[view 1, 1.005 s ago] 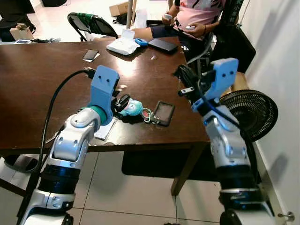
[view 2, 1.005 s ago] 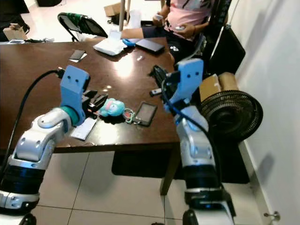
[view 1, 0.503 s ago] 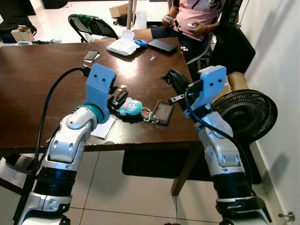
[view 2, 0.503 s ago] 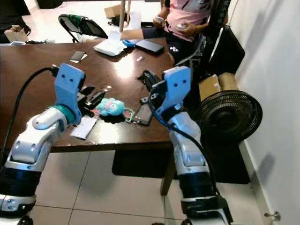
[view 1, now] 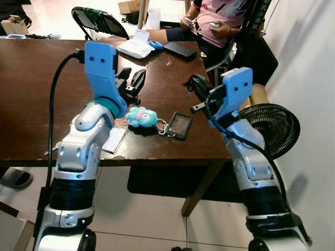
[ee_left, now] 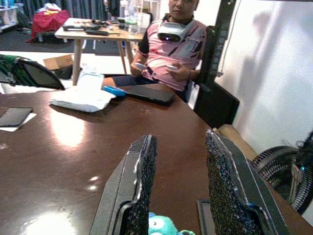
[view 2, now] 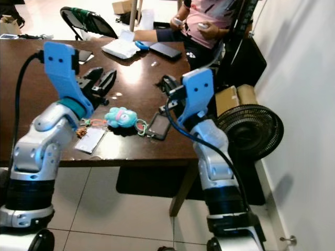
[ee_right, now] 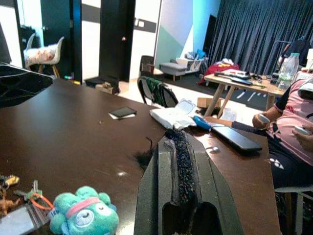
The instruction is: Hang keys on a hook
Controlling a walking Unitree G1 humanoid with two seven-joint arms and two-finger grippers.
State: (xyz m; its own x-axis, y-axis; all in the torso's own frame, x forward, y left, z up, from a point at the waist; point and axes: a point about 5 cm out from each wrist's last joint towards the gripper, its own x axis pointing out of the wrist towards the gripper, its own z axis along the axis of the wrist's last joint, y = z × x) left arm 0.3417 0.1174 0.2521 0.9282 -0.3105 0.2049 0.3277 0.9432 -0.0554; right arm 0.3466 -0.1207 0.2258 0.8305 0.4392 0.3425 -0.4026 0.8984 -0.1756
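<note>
A teal plush keychain (view 1: 141, 116) lies on the dark wooden table (view 1: 36, 94) near its front edge, with a key ring (view 1: 162, 127) at its right side. More keys with an orange tag (ee_right: 23, 192) lie to the plush's left. My left gripper (view 1: 131, 77) hangs open above the table just behind the plush, and the plush's top (ee_left: 164, 226) peeks in below its fingers. My right gripper (view 1: 197, 86) is shut on a black fuzzy keychain with keys, held over the table's right edge, right of the plush (ee_right: 83, 215).
A black phone-like case (view 1: 179, 125) lies right of the plush, a white card (view 1: 113, 140) left of it. A seated person (view 1: 217, 21) is at the far corner, with a white pack (view 1: 135, 48) and phones on the table. A black fan (view 1: 272, 128) stands at the right.
My left gripper has risen from beside the plush to above and behind it, still open. My right gripper stayed nearly in place over the table's edge. The camera view shifted a little.
</note>
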